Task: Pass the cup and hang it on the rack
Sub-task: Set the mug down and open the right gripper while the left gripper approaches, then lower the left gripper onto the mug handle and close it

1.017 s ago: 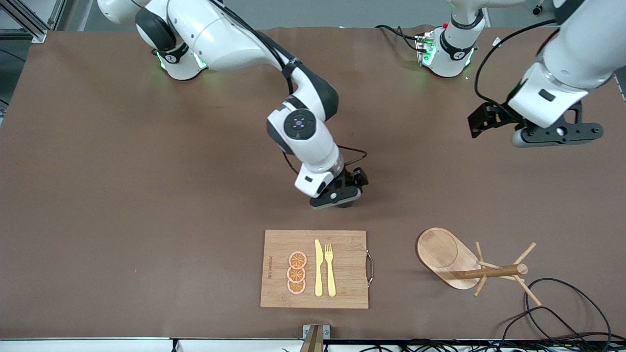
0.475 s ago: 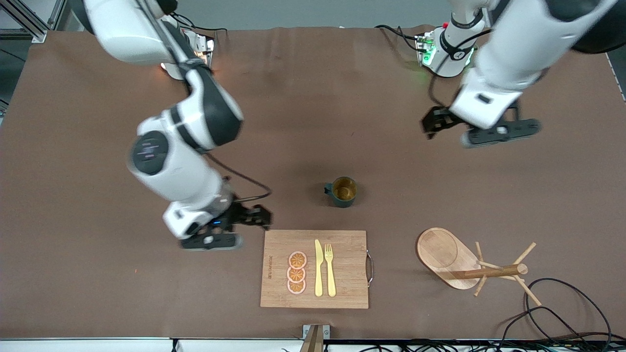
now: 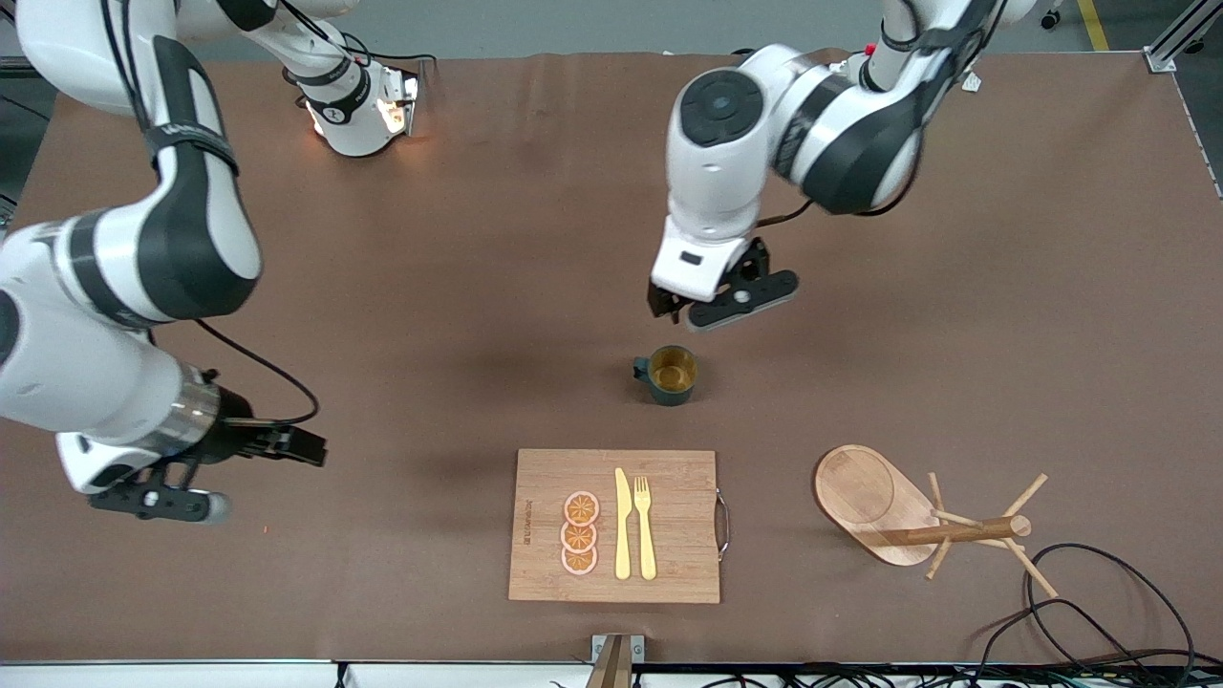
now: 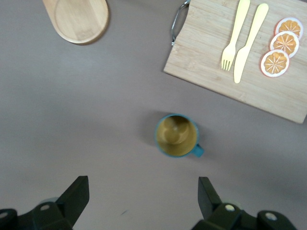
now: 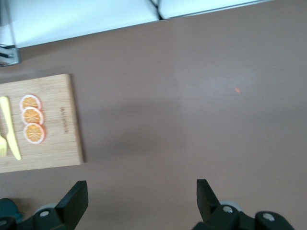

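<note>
1. Brown matte cloth covers the table (image 3: 382,315); it looks soft and slightly grippy.
2. Upright on it stands the cup (image 3: 667,375), mouth up, just farther from the front camera than the bamboo cutting board (image 3: 545,478), handle toward the right arm's end.
3. Judged by look, the cup is a small, stiff, glazed mug: light, smooth, likely slippery and chippable. Pinching across the rim wall looks safest, leaving the loop handle free for a peg.
4. Over the table just beside the cup hangs the left gripper (image 3: 718,308), fingers (image 4: 76,196) spread wide, empty.
5. Well apart from the board, toward the right arm's end, the right gripper (image 3: 162,497) is moving away, spread wide, empty.
6. Beside the board, the pale wooden rack (image 3: 865,492) has an oval base, thick post and thin pegs.
</note>
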